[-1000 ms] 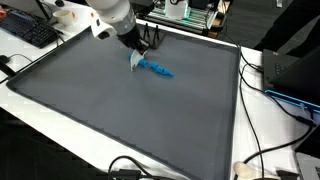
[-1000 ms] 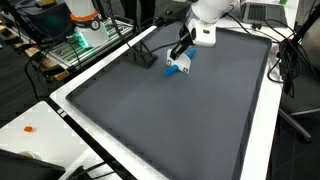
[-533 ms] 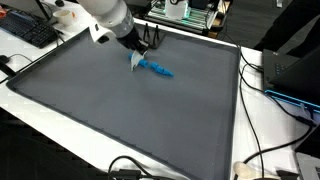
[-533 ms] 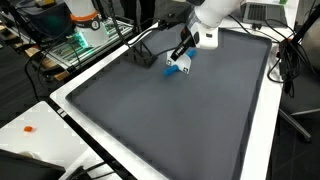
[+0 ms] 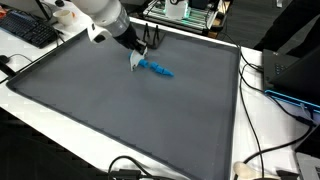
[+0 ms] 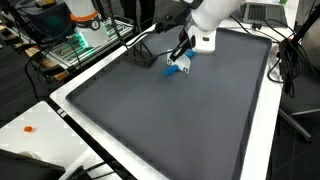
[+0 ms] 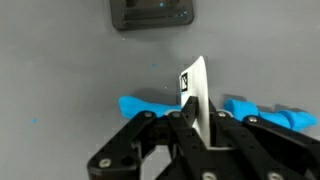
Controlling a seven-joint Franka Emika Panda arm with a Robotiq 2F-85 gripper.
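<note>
The hand [image 7: 196,118] is clamped on a white card [image 7: 196,80] just above a blue object [image 7: 140,106] on the grey mat [image 7: 60,70]

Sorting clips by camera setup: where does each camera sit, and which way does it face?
Exterior view: raised beside the table, looking down across the grey mat; the arm and gripper enter at upper left.
Exterior view: raised off a corner, looking along the mat; the arm comes in at top.
Wrist view: on the wrist, facing the mat; fingers shut on a white card.
Shared: all show the blue object beside the gripper.
</note>
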